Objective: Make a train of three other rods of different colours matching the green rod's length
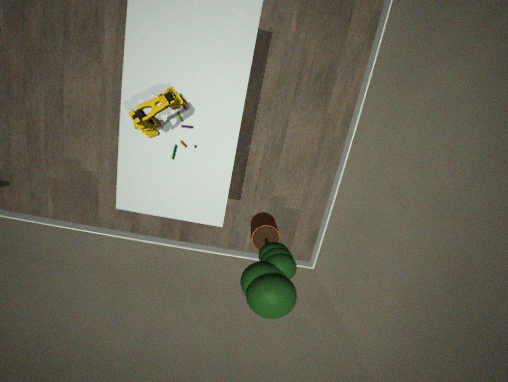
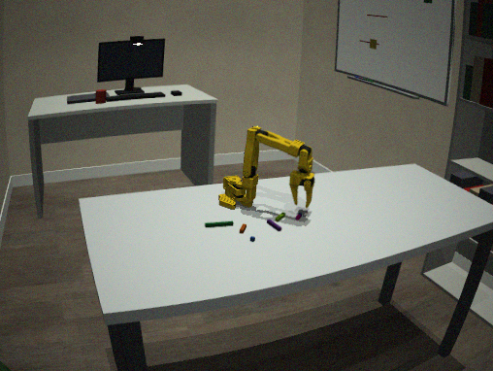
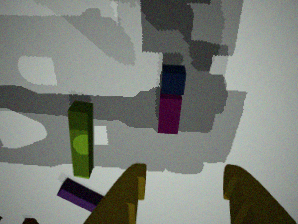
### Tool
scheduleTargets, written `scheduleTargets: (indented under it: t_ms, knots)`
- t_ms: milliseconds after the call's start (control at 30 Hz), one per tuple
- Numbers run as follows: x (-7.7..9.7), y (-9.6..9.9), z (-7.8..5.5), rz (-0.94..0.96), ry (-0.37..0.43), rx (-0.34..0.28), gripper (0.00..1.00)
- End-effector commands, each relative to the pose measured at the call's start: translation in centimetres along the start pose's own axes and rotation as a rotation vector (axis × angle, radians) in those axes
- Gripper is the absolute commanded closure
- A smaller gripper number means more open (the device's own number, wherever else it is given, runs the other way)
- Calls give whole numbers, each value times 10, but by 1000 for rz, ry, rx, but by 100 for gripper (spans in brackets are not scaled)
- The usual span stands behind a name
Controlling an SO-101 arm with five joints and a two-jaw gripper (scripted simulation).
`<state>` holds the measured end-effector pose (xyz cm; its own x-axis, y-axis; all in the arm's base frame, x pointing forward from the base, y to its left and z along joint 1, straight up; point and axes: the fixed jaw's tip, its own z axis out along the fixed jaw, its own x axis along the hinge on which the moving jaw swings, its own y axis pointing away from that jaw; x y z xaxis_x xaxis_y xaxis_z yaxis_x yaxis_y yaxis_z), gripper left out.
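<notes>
My gripper (image 2: 301, 205) (image 3: 185, 175) is open and empty, above the table. Ahead of it in the wrist view, a magenta rod (image 3: 170, 115) (image 2: 299, 217) (image 1: 185, 107) lies end to end with a dark blue rod (image 3: 173, 81), touching or nearly so. A lime rod (image 3: 81, 142) (image 2: 279, 217) (image 1: 180, 116) lies apart, roughly parallel to them. A purple rod (image 3: 80, 194) (image 2: 274, 224) (image 1: 187, 126) lies at a slant near its end. An orange rod (image 2: 243, 228) (image 1: 183, 143), a second blue rod (image 2: 252, 239) (image 1: 195, 146) and the green rod (image 2: 218, 224) (image 1: 174, 152) lie separately.
All rods lie on the white table (image 1: 185, 45) (image 2: 160, 272). The arm's yellow base (image 2: 235, 191) (image 1: 145, 125) stands near one long edge. The arm's shadow covers the magenta rod and its blue neighbour. A desk and shelves stand away from the table.
</notes>
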<state>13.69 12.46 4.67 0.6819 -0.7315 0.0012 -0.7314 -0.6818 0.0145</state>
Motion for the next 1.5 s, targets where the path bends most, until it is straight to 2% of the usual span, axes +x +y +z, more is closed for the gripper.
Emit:
scheduleTargets:
  t_ms: [0, 900, 1100, 1467]
  knots:
    - [0, -15, -26, -7, 0, 119, 83]
    - [1, -12, -28, -3, 0, 119, 83]
    - [5, -6, -28, 12, 2, 119, 83]
    - [22, 27, -25, 85, 9, 118, 82]
